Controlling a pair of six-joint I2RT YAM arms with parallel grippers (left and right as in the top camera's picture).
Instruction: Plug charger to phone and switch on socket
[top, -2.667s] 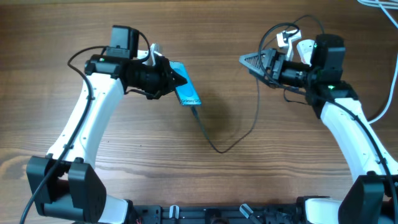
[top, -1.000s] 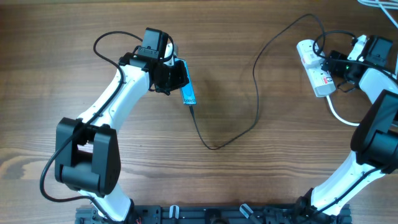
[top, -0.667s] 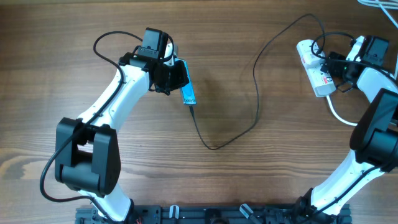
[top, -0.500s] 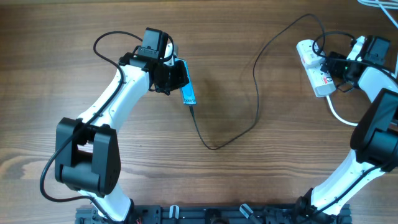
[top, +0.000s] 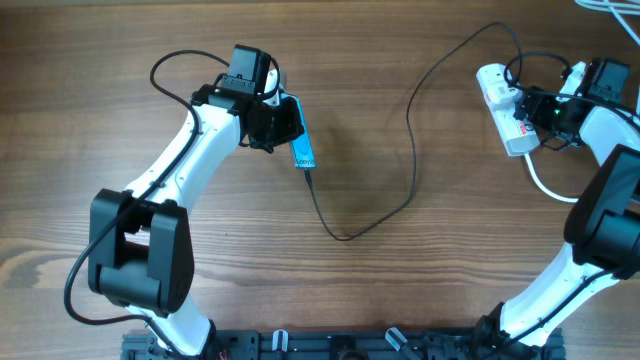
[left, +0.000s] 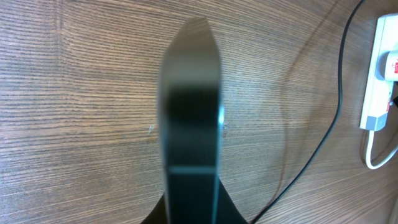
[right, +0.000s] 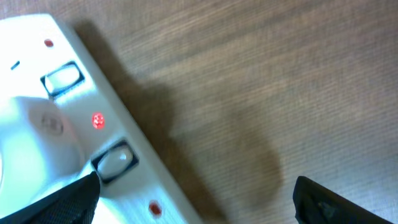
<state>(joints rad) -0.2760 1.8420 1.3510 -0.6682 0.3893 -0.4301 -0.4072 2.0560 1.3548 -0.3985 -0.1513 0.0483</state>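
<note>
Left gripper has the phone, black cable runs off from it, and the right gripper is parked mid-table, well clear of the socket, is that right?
Not quite. The overhead view shows the right gripper right at the socket, far over on the right side, not mid-table. The left gripper does have the phone, with the black cable running off from it.

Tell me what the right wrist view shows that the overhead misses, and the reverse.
Right wrist only: a red lamp that looks lit and two rocker switches on the socket, near the open right gripper. Overhead only: the left gripper holding the phone, with the charger running from its lower end toward the socket. Both: the socket and the wooden table.
</note>
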